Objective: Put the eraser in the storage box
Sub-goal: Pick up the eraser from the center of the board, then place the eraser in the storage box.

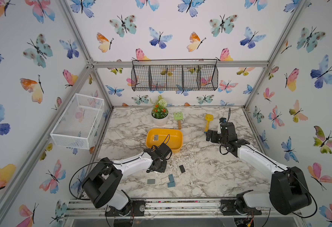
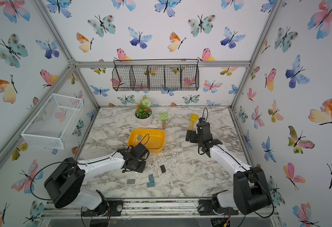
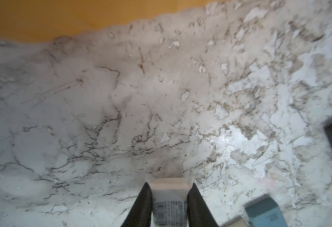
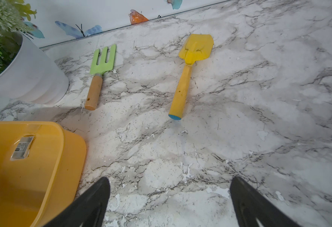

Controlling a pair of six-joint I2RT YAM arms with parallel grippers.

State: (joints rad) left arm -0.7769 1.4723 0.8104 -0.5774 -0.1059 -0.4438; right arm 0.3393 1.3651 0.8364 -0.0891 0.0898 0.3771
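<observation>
White eraser [image 3: 169,198] w/ barcode sleeve: pinched tight in the left gripper [image 3: 170,184], low by the marble table [image 3: 122,98], near the yellow storage box [image 1: 176,138] but outside it | another eraser [image 1: 155,137] lies in the box | right gripper [image 4: 170,179]: wide open, holding nothing, near the yellow shovel [image 4: 182,88]

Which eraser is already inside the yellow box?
The labelled grey eraser in the storage box; the others lie on the table or in the left gripper.

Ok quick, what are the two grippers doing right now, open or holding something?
Left gripper: closed on the white eraser.
Right gripper: open, holding nothing.
</observation>
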